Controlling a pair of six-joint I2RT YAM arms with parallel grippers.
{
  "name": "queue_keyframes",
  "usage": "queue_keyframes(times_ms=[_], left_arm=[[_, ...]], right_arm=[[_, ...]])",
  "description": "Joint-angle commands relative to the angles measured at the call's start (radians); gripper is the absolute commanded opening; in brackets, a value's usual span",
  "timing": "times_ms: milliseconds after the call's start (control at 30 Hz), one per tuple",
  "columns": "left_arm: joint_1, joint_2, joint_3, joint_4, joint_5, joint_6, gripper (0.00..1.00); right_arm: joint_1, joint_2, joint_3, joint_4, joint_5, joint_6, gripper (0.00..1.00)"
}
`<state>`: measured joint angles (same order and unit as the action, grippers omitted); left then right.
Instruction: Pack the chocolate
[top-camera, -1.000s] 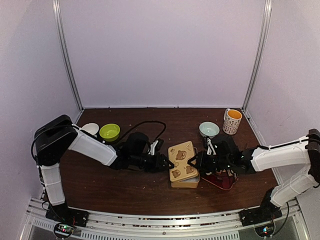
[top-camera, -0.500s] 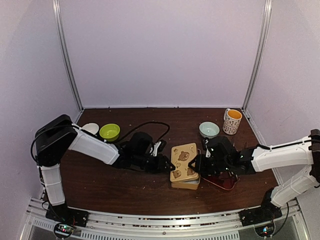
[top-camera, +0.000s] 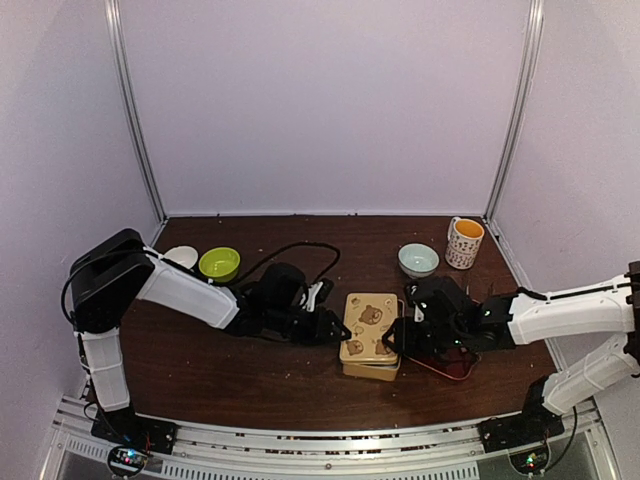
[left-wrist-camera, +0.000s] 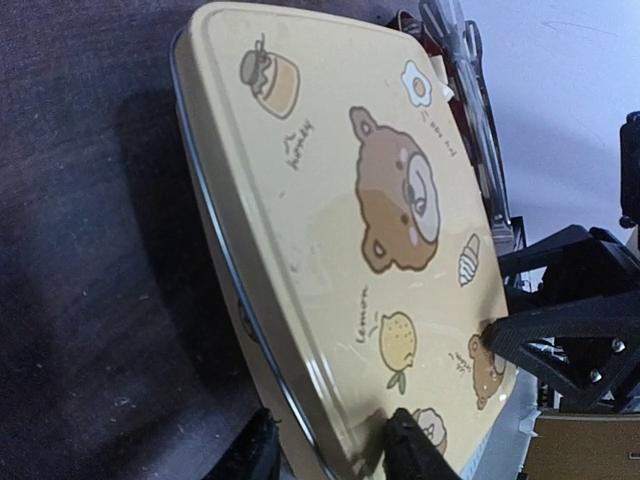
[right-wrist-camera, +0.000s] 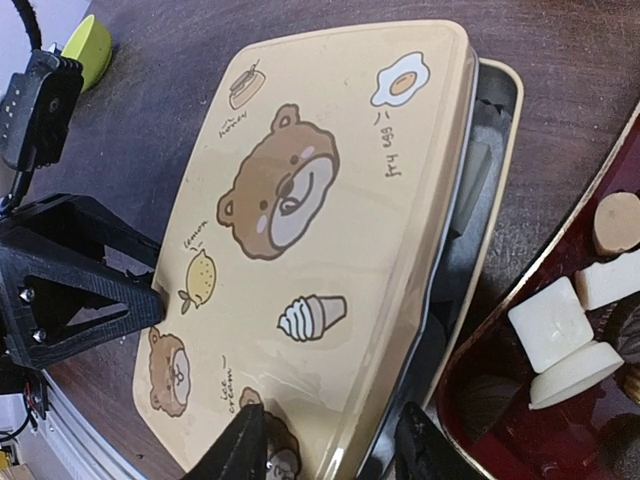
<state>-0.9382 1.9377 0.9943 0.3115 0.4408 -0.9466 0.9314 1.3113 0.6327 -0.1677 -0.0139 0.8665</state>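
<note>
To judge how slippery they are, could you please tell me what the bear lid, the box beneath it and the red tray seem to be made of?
The bear lid looks like thin printed tin, satin tan: rolled rim, soft sheen. The box seems the same tin: bare grey metal shows inside. The red tray is probably glossy plastic, perhaps lacquer: it mirrors light.

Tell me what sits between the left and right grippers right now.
The tan bear-print lid, lying on its tin, fills the stretch between the left gripper and the right gripper. The top view shows it.
</note>
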Motion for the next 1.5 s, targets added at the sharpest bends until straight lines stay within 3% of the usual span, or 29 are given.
queue_keyframes(times_ms=[0, 133, 267, 367, 800, 1467], left_arm=[[-0.008, 0.015, 0.031, -0.008, -0.006, 0.031, 0.36], [-0.010, 0.018, 0.040, -0.018, -0.002, 0.036, 0.36], [-0.010, 0.018, 0.046, -0.023, 0.001, 0.044, 0.36], [-0.010, 0.018, 0.051, -0.032, 0.002, 0.048, 0.36], [-0.010, 0.027, 0.066, -0.035, 0.018, 0.063, 0.36], [-0.010, 0.043, 0.104, -0.067, 0.024, 0.085, 0.30]], right_arm=[[0.009, -0.023, 0.008, -0.100, 0.046, -0.011, 0.44], [0.010, -0.049, 0.003, -0.127, 0.058, -0.008, 0.46], [0.010, -0.070, 0.000, -0.124, 0.054, -0.004, 0.58], [0.000, -0.073, -0.004, -0.100, 0.023, -0.003, 0.60], [-0.007, -0.086, -0.106, 0.042, -0.122, 0.065, 0.35], [0.011, -0.110, -0.120, 0.009, -0.086, 0.075, 0.38]])
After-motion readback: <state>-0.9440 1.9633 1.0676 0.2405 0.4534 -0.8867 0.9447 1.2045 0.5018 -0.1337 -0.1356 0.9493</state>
